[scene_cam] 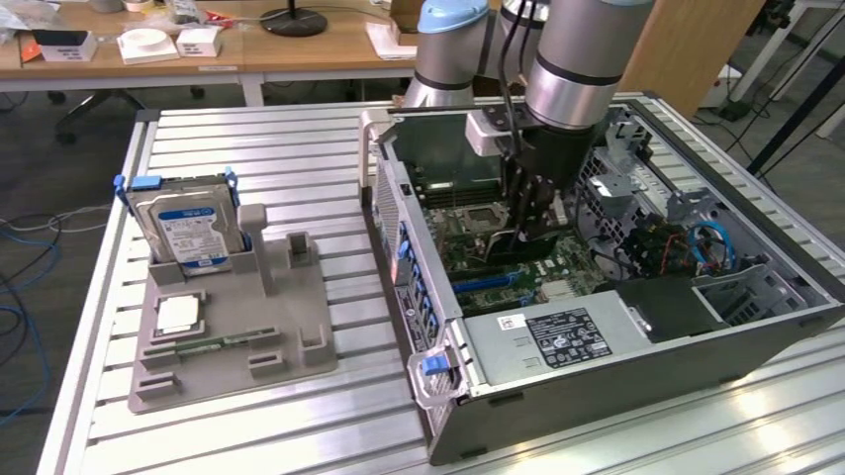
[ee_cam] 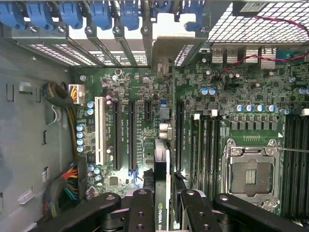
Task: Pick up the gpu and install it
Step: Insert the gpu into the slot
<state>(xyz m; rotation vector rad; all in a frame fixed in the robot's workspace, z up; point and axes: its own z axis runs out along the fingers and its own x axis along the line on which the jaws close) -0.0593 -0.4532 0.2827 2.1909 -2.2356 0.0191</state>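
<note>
Gripper [ee_cam: 161, 212] fingers are pinched on the gpu [ee_cam: 162, 179], which stands on edge between them with its metal bracket end reaching toward the case's rear slot openings. In the exterior view the arm reaches down into the open computer case [scene_cam: 436, 396], and the card hangs just above the motherboard [ee_cam: 145, 87] over its expansion slots [ee_cam: 131, 133]. A hard drive [scene_cam: 192, 228] stands in the grey holder [scene_cam: 284, 327] on the table [scene_cam: 264, 139], well apart.
</note>
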